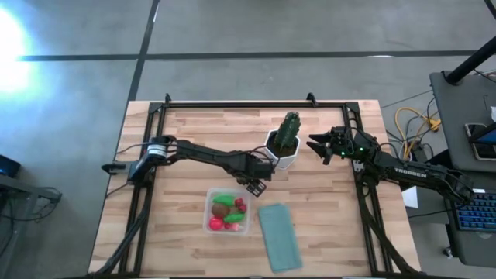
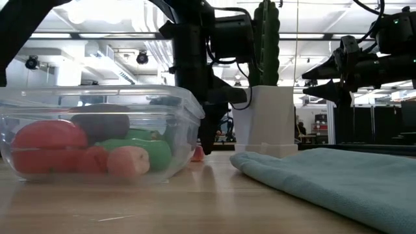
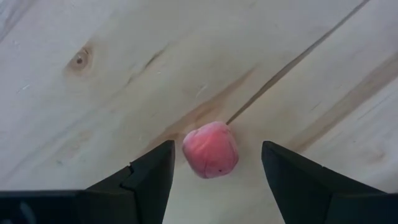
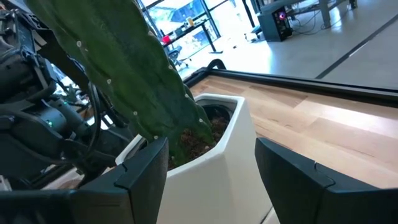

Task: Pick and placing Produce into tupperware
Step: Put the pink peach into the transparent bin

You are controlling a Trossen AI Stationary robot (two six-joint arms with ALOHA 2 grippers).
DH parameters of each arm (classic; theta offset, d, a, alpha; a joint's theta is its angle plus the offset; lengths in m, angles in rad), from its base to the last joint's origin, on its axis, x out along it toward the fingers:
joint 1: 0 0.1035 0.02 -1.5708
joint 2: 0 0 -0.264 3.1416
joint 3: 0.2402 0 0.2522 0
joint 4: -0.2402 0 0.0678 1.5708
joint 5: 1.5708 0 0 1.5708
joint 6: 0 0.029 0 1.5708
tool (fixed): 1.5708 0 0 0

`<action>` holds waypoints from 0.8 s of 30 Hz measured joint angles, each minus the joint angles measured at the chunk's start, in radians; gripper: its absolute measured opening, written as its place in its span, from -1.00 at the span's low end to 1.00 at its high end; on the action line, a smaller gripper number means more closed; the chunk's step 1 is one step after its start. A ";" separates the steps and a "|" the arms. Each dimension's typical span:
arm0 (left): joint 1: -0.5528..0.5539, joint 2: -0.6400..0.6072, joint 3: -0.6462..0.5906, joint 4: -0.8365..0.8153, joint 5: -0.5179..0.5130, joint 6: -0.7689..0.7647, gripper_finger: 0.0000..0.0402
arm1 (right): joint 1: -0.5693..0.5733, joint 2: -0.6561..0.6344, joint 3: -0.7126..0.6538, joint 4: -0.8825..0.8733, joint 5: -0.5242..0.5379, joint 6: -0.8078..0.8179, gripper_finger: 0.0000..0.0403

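Hovering open above a small pink round toy piece [image 3: 211, 150] on the wooden table [image 1: 186, 209], the left gripper [image 3: 214, 171] is beside the clear square plastic container [image 1: 228, 214]; right gripper [image 4: 208, 168] open near the white pot [image 4: 214, 158]

My matt black plastic fingers [image 3: 143, 186] frame a small pink piece [image 3: 211, 149], smooth and faintly waxy, on the pale knotted wood table [image 3: 93, 74]. The tupperware [image 2: 185, 123] is clear glossy plastic; the teal cloth [image 2: 338, 179] looks matt and soft.

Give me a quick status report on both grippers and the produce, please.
Left gripper open, straddling pink piece on table. Right gripper open beside cactus pot. Tupperware holds remaining produce. Nothing blocking.
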 joint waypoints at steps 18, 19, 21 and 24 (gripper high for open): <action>0.013 0.000 -0.010 0.009 0.000 0.061 -0.52 | 0.000 0.000 0.000 0.000 0.000 0.000 0.16; 0.014 0.000 -0.010 0.009 0.000 0.063 -0.53 | 0.000 0.000 0.000 0.000 0.000 0.000 0.16; 0.014 0.000 -0.008 0.006 0.000 0.079 -0.55 | 0.000 0.000 0.000 0.000 0.000 0.000 0.16; 0.015 -0.003 0.005 -0.001 0.001 0.083 -0.56 | 0.000 0.000 0.000 0.000 0.000 0.000 0.16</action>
